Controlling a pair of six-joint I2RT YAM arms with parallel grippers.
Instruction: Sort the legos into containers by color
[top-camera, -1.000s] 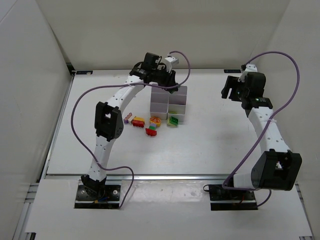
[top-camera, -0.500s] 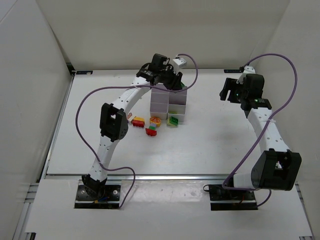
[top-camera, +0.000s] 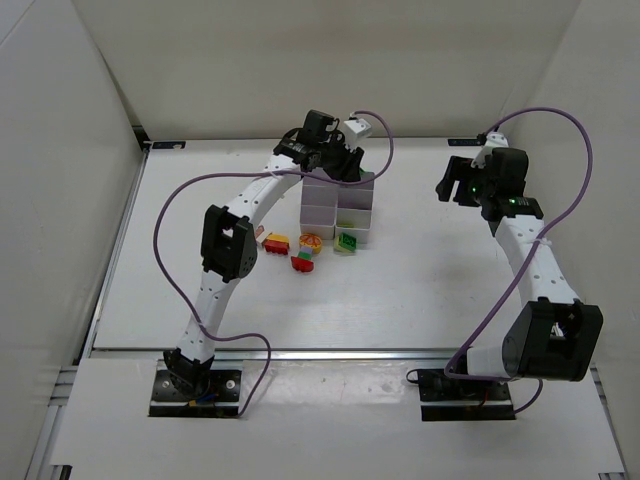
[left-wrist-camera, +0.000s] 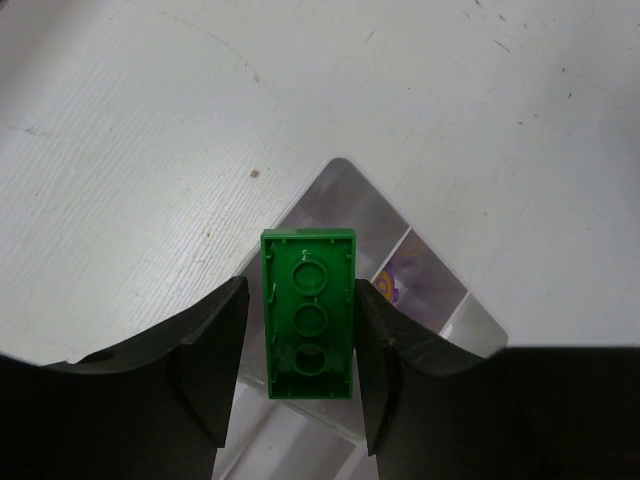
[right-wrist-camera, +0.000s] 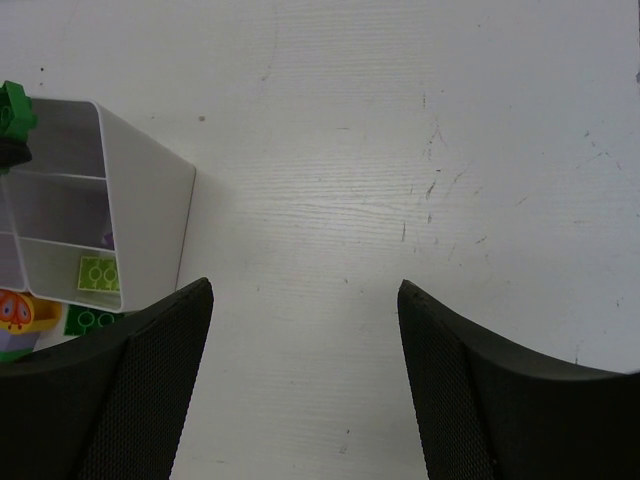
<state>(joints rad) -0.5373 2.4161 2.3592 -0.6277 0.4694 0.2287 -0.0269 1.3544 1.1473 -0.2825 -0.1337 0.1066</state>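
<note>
Your left gripper (left-wrist-camera: 303, 305) is opening to release a green brick (left-wrist-camera: 309, 330), pads either side of its long sides, underside facing the wrist camera. In the top view it hangs at the upper right corner of the containers (top-camera: 337, 208), above the grid.

Your right gripper (right-wrist-camera: 305, 370) stands apart and holds nothing, over bare table (top-camera: 420, 280) well to the right of the grid.

Risk: in the wrist view the brick sits across the corner cell's rim rather than squarely inside it. Released here, it could strike the rim or a divider and tumble onto the table, or drop into the neighbouring cell holding a purple piece (left-wrist-camera: 390, 290). The loose legos (top-camera: 300, 245) at the grid's lower left remain unsorted.

Against the frame a second ago, the left arm has swung right across the top of the grid. Over the last half second it has barely moved, and the right gripper has edged slightly left.
</note>
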